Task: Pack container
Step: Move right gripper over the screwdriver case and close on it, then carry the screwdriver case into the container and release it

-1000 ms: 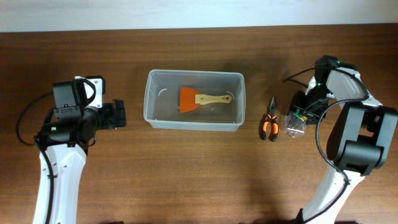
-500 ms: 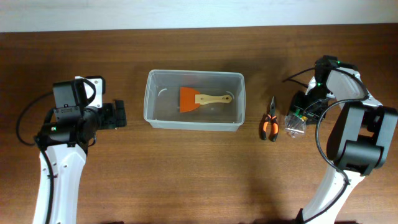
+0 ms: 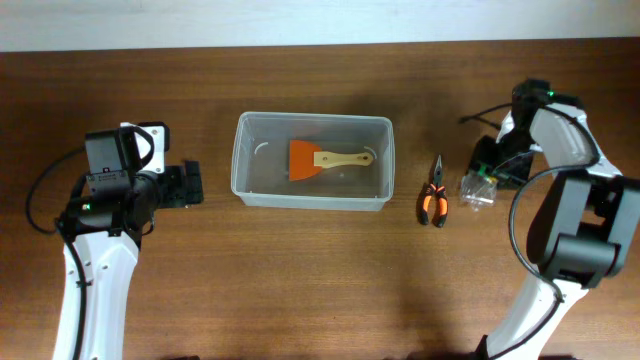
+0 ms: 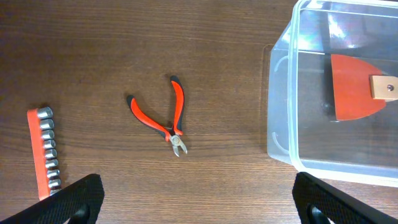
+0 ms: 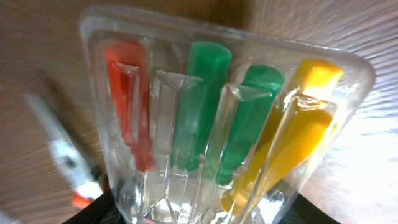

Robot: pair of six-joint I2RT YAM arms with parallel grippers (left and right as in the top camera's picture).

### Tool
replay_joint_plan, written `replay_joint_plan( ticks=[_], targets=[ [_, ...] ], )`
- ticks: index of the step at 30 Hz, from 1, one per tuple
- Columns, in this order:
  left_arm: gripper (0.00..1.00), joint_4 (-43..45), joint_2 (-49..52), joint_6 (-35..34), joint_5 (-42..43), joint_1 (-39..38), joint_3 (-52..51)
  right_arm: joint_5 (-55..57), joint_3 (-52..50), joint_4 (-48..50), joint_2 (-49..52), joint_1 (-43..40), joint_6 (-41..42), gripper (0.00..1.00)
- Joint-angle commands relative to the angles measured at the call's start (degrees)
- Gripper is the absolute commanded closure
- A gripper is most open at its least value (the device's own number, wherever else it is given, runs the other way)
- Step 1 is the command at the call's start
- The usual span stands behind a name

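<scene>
The container [image 3: 244,160] is a large clear tub at the table's middle, with an orange scraper [image 3: 305,160] with a wooden handle inside. It also shows in the left wrist view [image 4: 283,106]. My right gripper [image 3: 487,172] is shut on a clear packet of coloured screwdrivers [image 3: 478,190], which fills the right wrist view [image 5: 217,118] between the fingers [image 5: 199,214]. My left gripper [image 3: 190,185] is open and empty, left of the container. Its fingers [image 4: 199,199] are spread wide over bare wood.
Orange-handled pliers [image 3: 432,200] lie right of the container, next to the packet. In the left wrist view, small red cutters [image 4: 165,121] and an orange strip of sockets [image 4: 43,152] lie on the wood left of the container.
My right arm has shifted a little upward and back, and the packet moved with it. The left arm has not moved.
</scene>
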Motion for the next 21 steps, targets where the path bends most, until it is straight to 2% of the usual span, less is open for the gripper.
replay_joint_plan(
  ticks=[1, 10, 21],
  targets=[
    [0.01, 0.15, 0.15, 0.9, 0.79, 0.17, 1.01, -1.22, 2.64, -0.26, -5.44, 0.02, 0.46, 0.43],
    [0.01, 0.15, 0.15, 0.9, 0.79, 0.17, 1.01, -3.19, 2.71, -0.04, -13.6, 3.85, -0.63, 0.47],
    [0.01, 0.15, 0.15, 0.9, 0.79, 0.17, 1.01, -3.23, 2.71, 3.69, -19.45, 19.12, -8.17, 0.47]
  ],
)
